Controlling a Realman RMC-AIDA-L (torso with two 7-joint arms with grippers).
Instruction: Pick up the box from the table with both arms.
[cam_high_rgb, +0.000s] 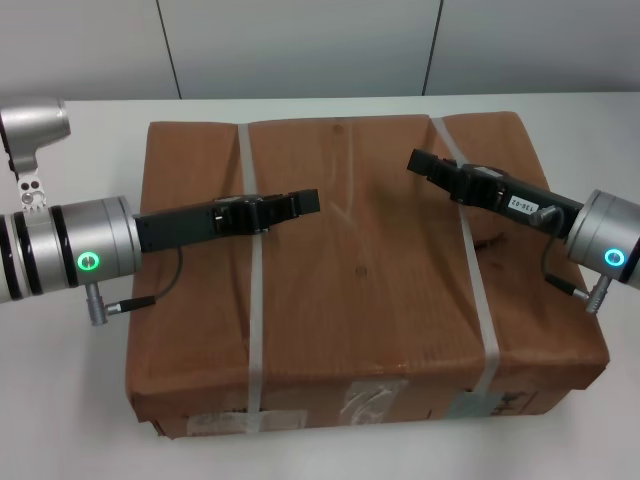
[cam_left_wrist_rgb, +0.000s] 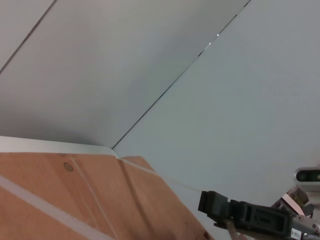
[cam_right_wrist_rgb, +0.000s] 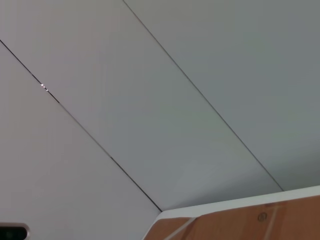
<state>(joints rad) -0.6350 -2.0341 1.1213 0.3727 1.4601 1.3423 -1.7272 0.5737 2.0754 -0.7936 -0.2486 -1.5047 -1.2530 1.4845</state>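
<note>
The box, a large brown-paper parcel with two pale straps, lies on the white table. Tape and labels show on its near side. My left gripper reaches in from the left and holds the left strap between its fingers. My right gripper reaches in from the right over the top and holds the right strap between its fingers. The left wrist view shows the box top and the right gripper beyond it. The right wrist view shows a corner of the box.
Pale grey wall panels stand behind the table's far edge. White tabletop shows on both sides of the box and in front of it. A silver arm part sits at the far left.
</note>
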